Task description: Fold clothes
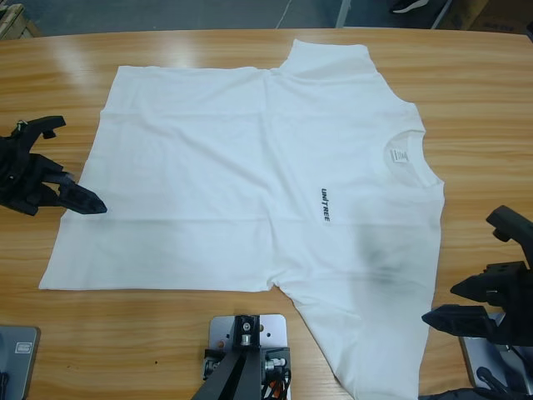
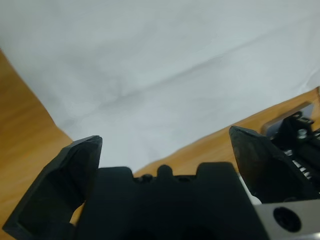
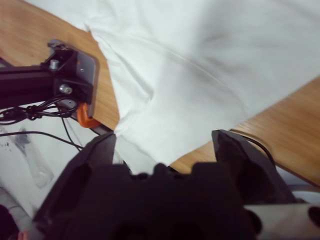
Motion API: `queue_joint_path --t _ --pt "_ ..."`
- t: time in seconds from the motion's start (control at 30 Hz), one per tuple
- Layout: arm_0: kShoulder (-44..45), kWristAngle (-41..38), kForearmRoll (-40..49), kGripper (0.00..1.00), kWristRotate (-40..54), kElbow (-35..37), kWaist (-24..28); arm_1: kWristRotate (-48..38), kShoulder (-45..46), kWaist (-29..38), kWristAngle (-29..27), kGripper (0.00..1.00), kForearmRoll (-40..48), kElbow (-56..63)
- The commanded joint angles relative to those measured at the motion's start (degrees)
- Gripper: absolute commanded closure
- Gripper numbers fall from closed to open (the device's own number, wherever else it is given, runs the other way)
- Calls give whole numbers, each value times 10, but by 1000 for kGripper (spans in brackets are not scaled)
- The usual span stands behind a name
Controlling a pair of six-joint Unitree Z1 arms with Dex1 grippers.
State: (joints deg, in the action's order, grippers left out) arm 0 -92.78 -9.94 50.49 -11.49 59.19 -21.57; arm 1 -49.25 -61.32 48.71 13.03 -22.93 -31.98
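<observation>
Spread flat across the middle of the wooden table (image 1: 483,83), the white T-shirt (image 1: 250,183) lies with its collar (image 1: 408,154) toward the right end and one sleeve running off the near edge, its tip cut from sight. Small dark lettering (image 1: 325,204) marks the chest. Left gripper (image 1: 87,200) sits released just off the hem; right gripper (image 1: 445,304), jaws apart, hangs beside the near sleeve.

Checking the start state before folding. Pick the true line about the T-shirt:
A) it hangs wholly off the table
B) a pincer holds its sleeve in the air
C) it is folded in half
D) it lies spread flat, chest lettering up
D: the white T-shirt lies spread flat on the wooden table with its dark UNITREE lettering showing, and both pincers are open beside it.
</observation>
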Motion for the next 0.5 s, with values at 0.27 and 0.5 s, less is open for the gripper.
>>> queue_joint_path --t 0.27,0.5 --pt "-2 -22 23 0 -68 -23 4 -23 -231 108 2 487 232 80" --pt "0 -22 23 0 -68 -23 4 -37 -252 114 8 487 255 80"
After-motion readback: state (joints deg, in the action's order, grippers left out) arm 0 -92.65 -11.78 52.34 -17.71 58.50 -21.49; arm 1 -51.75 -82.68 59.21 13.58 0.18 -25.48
